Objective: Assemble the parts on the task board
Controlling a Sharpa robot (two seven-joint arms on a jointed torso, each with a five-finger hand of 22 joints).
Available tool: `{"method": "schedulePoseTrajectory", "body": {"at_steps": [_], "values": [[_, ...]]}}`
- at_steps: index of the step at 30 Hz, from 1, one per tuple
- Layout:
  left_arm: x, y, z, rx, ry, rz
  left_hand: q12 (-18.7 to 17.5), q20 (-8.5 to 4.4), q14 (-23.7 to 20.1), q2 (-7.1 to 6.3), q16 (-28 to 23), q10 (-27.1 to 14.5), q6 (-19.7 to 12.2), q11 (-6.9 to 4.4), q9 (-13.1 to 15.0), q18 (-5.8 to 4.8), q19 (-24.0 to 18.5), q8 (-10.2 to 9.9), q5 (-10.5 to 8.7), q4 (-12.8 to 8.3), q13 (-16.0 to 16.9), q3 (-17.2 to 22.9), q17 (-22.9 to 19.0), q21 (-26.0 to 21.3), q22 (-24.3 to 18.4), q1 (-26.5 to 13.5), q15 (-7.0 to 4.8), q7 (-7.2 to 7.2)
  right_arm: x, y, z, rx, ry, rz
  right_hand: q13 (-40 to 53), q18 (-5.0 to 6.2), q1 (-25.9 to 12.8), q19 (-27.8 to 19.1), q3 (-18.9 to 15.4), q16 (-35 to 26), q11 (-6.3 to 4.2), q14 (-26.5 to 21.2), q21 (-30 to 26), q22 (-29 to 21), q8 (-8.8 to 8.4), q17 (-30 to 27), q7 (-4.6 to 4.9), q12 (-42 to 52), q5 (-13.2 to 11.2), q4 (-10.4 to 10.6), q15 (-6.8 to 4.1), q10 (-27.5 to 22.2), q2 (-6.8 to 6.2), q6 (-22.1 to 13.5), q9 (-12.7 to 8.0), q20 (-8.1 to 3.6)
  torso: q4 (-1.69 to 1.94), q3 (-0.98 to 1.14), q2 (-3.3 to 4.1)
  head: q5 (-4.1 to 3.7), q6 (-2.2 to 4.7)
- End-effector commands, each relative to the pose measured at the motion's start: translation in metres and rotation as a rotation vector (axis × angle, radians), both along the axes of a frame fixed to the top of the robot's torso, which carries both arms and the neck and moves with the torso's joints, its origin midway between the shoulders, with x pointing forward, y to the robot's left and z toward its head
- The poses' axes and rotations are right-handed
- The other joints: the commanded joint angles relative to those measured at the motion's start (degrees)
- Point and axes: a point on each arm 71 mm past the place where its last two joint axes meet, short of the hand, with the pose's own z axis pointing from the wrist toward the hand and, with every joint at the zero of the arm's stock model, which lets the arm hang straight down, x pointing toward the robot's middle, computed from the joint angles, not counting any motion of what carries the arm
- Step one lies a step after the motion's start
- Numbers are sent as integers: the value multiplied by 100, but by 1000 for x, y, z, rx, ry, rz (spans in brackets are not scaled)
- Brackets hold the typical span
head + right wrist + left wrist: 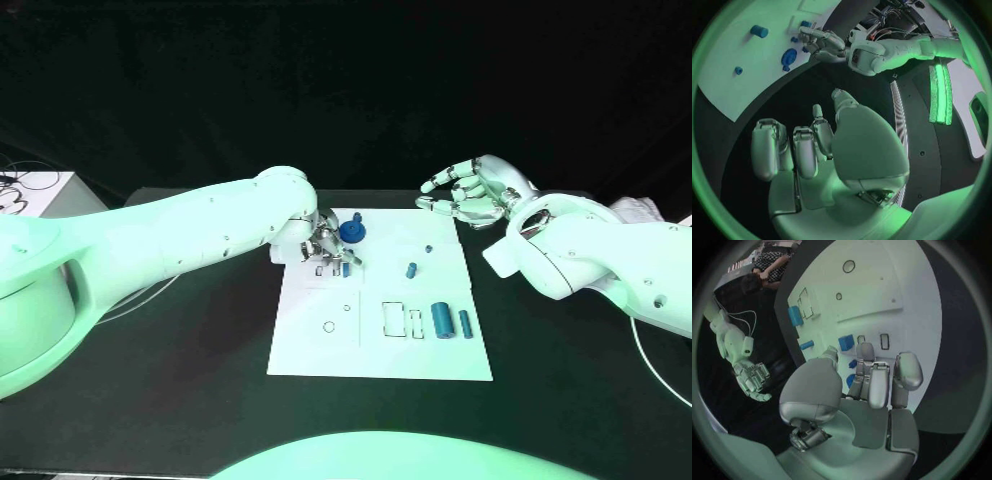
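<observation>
The left robot hand [326,245] is hovering over the task board's [382,350] far left corner, fingers curled; whether it is gripping anything, I cannot tell. Blue parts [444,321] are lying beyond it toward the board's right edge. The right robot hand [464,192] is hanging open above bare desk [173,400], off the board's far edge.

Green-tinged light, dark surroundings; wrist views bend strongly at their rims.
</observation>
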Motion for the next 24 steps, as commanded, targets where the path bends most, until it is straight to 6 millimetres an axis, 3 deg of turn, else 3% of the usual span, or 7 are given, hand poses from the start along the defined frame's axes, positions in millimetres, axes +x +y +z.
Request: {"method": "schedulePoseTrajectory", "body": {"at_steps": [1, 11, 24], "values": [[-3, -3, -1, -13, 17, -27, 34, 12, 136, 13, 16, 2, -3, -10, 9, -37, -16, -44, 4, 4, 12, 47, 332, 26, 12, 86, -1, -7, 0, 1, 0, -13, 1, 18, 335, 87, 48, 178, 42, -26, -30, 516, -36, 905, 36, 1168, -2, -6, 23, 9, -31, -15, 0, -36, 10, -53, -4, 6, -1, 3, 8], [-4, -6, -1, -15, 16, -38, 30, 4, 141, 129, 26, 11, 30, -25, 8, -39, -19, -125, 3, 1, 23, 294, 346, 34, 25, 428, -13, -21, 0, 2, -1, -25, 3, 19, 337, 87, 45, 178, 46, -27, -29, 516, -38, 904, 40, 1165, -2, -2, 31, 11, -31, -12, 1, -42, 11, -53, -10, 7, 6, -2, 21], [-5, -3, -1, -18, 7, -27, -18, -13, 158, 175, 42, 20, 141, -67, 61, -41, -9, -125, 4, -4, -10, 551, 374, 44, 44, 649, -46, -72, 1, 3, -3, -35, 10, 23, 332, 88, 43, 177, 51, -28, -29, 516, -41, 903, 45, 1166, -2, -7, 33, 13, -31, -16, 4, -44, 13, -53, 2, 4, 16, -1, 8]]}}
